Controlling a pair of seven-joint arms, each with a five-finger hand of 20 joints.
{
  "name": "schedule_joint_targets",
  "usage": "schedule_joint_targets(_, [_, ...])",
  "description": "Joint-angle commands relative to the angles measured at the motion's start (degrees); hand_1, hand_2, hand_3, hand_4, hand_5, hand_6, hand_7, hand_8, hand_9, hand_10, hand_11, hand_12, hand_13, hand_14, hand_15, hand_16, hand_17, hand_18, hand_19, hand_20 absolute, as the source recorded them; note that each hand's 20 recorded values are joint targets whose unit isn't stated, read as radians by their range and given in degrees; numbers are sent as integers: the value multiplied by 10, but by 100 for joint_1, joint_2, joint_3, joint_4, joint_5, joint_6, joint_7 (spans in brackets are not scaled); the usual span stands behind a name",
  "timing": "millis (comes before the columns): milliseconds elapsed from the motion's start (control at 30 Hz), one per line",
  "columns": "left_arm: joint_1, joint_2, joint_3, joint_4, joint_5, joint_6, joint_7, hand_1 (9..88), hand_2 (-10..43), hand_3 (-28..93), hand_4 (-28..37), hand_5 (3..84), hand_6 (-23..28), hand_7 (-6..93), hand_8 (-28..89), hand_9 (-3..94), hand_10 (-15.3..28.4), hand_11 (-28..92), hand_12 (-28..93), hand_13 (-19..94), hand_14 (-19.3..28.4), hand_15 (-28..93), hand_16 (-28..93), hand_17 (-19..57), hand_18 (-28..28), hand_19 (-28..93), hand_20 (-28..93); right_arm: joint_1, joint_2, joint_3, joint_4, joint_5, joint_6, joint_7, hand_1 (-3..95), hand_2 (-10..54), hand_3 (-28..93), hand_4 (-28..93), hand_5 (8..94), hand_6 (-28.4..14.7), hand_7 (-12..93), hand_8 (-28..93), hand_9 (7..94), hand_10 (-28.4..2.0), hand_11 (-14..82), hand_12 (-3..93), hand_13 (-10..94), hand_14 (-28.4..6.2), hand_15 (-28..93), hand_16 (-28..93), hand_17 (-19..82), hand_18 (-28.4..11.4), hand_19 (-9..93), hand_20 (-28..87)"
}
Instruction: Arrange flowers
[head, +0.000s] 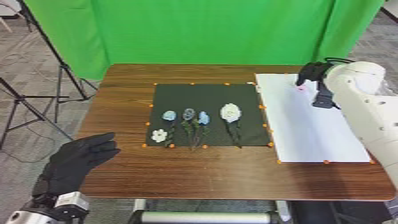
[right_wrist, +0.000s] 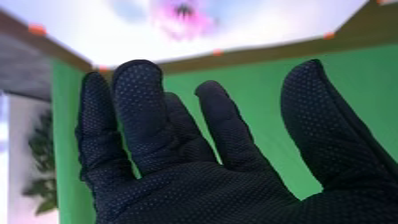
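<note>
In the head view, a black mat holds several blue flowers (head: 169, 116), a larger white flower (head: 230, 113) and a small white flower (head: 159, 135). The right hand (head: 311, 73) is over the far part of a white sheet (head: 324, 135), beside a small pink flower (head: 301, 88). The right wrist view has the right hand (right_wrist: 204, 192) open, its fingers apart and holding nothing, with the pink flower (right_wrist: 182, 22) on the white sheet beyond the fingertips. The left hand (head: 75, 160) is nearly closed over the table's near left part.
Orange markers line the edges of the black mat (head: 209, 92) and the white sheet on the brown table (head: 191, 175). A green curtain (head: 209, 30) hangs behind the table, and black stands (head: 62, 70) rise at the left.
</note>
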Motion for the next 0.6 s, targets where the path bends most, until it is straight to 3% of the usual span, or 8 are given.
schedule_joint_targets(33, [-26, 49, 64, 45, -280, -42, 282, 275, 60, 794, -173, 509, 158, 146, -85, 414, 231, 387, 106, 291, 284, 616, -127, -94, 225, 588, 162, 23, -243, -16, 57, -83, -93, 242, 106, 114, 932, -217, 311, -60, 88, -98, 283, -168, 32, 141, 502, -177, 849, 154, 119, -219, 658, 232])
schedule_joint_targets(67, [-25, 53, 55, 49, -303, -88, 280, 274, 60, 794, -173, 510, 158, 146, -85, 414, 231, 388, 106, 291, 284, 616, -127, -94, 225, 588, 162, -26, -243, -12, 32, -110, -100, 242, 107, 114, 932, -218, 311, -60, 89, -98, 283, -168, 33, 141, 502, -177, 850, 154, 118, -219, 658, 231])
schedule_joint_targets(100, [23, 145, 59, 46, -363, -56, 356, 275, 60, 795, -173, 510, 158, 146, -85, 414, 231, 389, 107, 291, 284, 616, -127, -94, 225, 588, 162, -69, -255, -4, 16, -187, -128, 233, 109, 114, 932, -219, 311, -60, 90, -97, 284, -169, 34, 142, 502, -176, 851, 154, 118, -219, 658, 231])
schedule_joint_targets(233, [-62, 146, 106, 66, -355, -57, 336, 275, 60, 795, -172, 510, 159, 147, -84, 414, 231, 391, 106, 291, 284, 617, -127, -94, 225, 588, 162, -27, -304, -72, 117, -288, -400, 369, 118, 112, 932, -226, 313, -58, 98, -97, 292, -168, 41, 144, 501, -172, 854, 154, 118, -218, 658, 228])
schedule_joint_targets(333, [-73, 241, 116, 77, -361, -36, 377, 275, 61, 795, -174, 511, 159, 147, -85, 414, 231, 391, 105, 291, 284, 618, -127, -93, 225, 588, 162, -14, -234, -102, 152, -336, -343, 482, 118, 111, 932, -231, 310, -59, 101, -99, 290, -176, 42, 146, 496, -170, 855, 153, 118, -218, 660, 227])
schedule_joint_targets(400, [-110, 202, 98, 76, -326, -68, 326, 276, 62, 795, -173, 511, 159, 148, -85, 414, 231, 392, 105, 292, 284, 618, -127, -93, 225, 589, 162, -13, -194, -65, 177, -258, -351, 617, 119, 111, 932, -233, 309, -59, 101, -99, 291, -179, 41, 147, 496, -169, 855, 152, 118, -218, 661, 225])
schedule_joint_targets(467, [-63, 282, 90, 72, -367, -42, 388, 275, 61, 795, -173, 511, 159, 149, -85, 414, 231, 393, 105, 292, 284, 618, -127, -93, 225, 589, 162, -60, -148, -28, 141, -139, -390, 734, 120, 110, 931, -235, 310, -59, 102, -99, 292, -180, 41, 148, 497, -169, 857, 150, 118, -217, 662, 225])
schedule_joint_targets(600, [-133, 220, 93, 69, -303, -94, 293, 277, 62, 793, -173, 511, 159, 148, -85, 414, 231, 394, 105, 292, 284, 618, -127, -93, 225, 589, 162, -251, -127, 43, 29, -228, -479, 683, 123, 109, 929, -238, 327, -59, 110, -100, 304, -176, 49, 150, 504, -168, 861, 150, 121, -216, 669, 225])
